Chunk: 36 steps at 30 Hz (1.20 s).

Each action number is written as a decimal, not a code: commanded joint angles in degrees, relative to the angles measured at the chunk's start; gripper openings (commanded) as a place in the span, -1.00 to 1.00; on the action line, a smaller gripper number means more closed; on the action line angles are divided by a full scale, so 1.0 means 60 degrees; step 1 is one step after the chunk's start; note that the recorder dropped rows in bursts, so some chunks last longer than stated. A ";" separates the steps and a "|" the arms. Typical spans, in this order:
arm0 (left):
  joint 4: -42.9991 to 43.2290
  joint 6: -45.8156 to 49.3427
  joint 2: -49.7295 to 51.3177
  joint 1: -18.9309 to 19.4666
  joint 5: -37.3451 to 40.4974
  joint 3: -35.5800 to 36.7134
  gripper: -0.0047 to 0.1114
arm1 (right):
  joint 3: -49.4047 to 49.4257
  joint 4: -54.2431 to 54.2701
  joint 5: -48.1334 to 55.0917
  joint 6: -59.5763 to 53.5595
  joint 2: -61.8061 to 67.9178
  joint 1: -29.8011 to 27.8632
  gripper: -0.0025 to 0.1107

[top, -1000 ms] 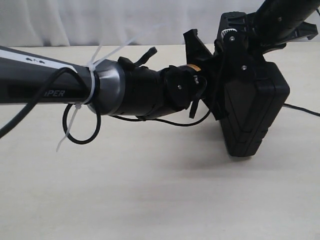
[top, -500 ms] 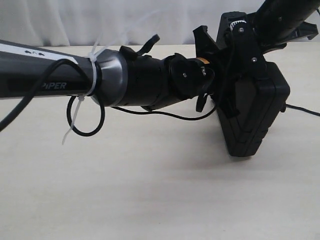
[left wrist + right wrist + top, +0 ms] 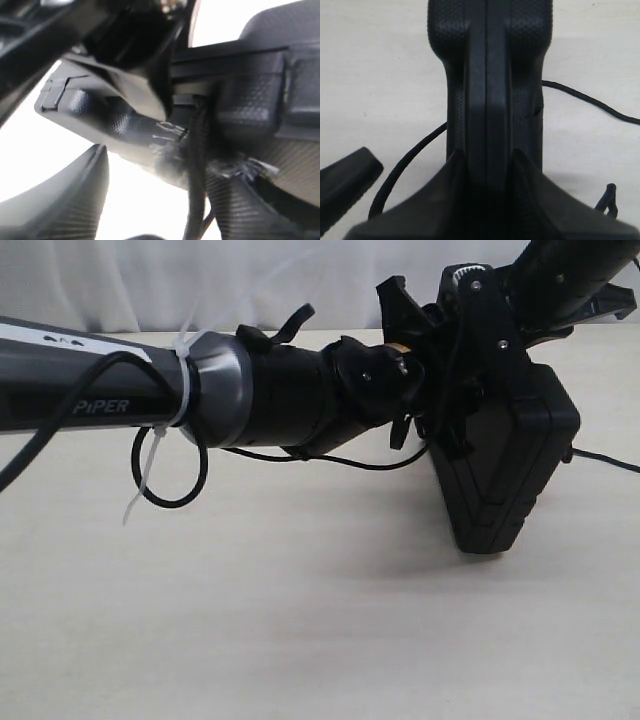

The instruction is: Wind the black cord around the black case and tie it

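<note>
My right gripper (image 3: 487, 292) (image 3: 485, 160) is shut on the top edge of the black case (image 3: 510, 465) (image 3: 487, 75) and holds it tilted on edge above the table. The left gripper (image 3: 440, 330) (image 3: 155, 195) is right against the case's near face, jaws wide open. In the left wrist view the black cord (image 3: 196, 165) runs down the case beside one finger (image 3: 250, 205), its frayed lump (image 3: 170, 161) pressed to the case. More of the cord (image 3: 590, 100) (image 3: 600, 458) trails over the table on both sides of the case.
The left arm (image 3: 120, 400) spans the left half of the exterior view, with glossy cables (image 3: 170, 485) zip-tied to it. The pale tabletop (image 3: 300, 620) lies below. A white curtain (image 3: 150, 280) closes the back.
My left gripper has opened; its jaws now stand wide apart beside the cord. The left wrist has shifted slightly up and toward the case. The right gripper and case have stayed still.
</note>
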 commanded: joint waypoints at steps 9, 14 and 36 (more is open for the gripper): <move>-0.5988 0.4603 -0.0023 -0.0092 -0.3884 0.0000 0.06 | -0.0143 0.0040 -0.0342 -0.0052 -0.0101 -0.0042 -0.88; -0.6603 0.4603 -0.0023 -0.0092 -0.0137 0.0000 -0.01 | -0.0143 0.0040 -0.0342 -0.0052 -0.0101 -0.0042 -0.88; -0.3420 0.4586 -0.0023 -0.0092 0.0249 -0.0108 -0.36 | -0.0143 0.0040 -0.0342 -0.0052 -0.0101 -0.0042 -0.88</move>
